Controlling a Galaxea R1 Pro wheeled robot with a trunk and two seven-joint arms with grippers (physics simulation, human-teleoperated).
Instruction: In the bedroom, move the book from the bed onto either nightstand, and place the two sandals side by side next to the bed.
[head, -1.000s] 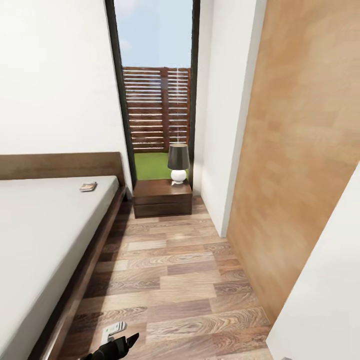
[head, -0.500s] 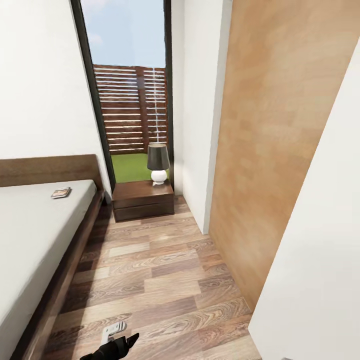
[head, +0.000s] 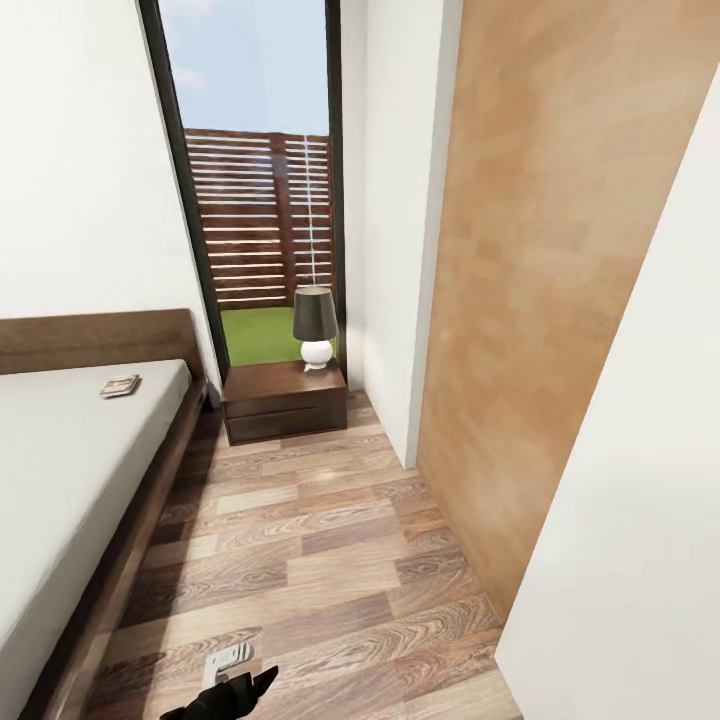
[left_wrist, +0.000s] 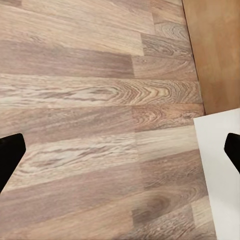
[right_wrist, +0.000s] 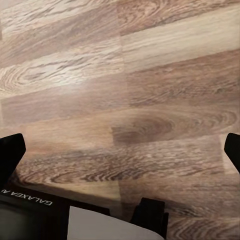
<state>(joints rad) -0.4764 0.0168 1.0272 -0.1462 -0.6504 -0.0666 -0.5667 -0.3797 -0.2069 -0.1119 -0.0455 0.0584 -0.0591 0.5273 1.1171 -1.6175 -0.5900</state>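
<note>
The bed (head: 70, 480) fills the left side of the head view, its pale mattress running down to the lower left corner. The book (head: 120, 386) lies flat on the mattress in the middle left of the frame, close to the headboard and near the bed's right edge. Right of the headboard, at mid-frame, the nightstand (head: 285, 400) stands against the tall window (head: 262, 200), with a lamp (head: 315, 327) on its top toward the right rear. Wood-plank floor (head: 310, 560) stretches between the bed and a light wooden panel (head: 540, 300) on the right.

At the bottom edge, left of centre, the left gripper (head: 245, 690) hangs over the floor. In its wrist view its fingertips (left_wrist: 10, 155) sit at opposite edges, spread wide with nothing between them. The right gripper (right_wrist: 120, 155) likewise shows its fingertips (right_wrist: 10, 152) far apart over bare planks.
</note>
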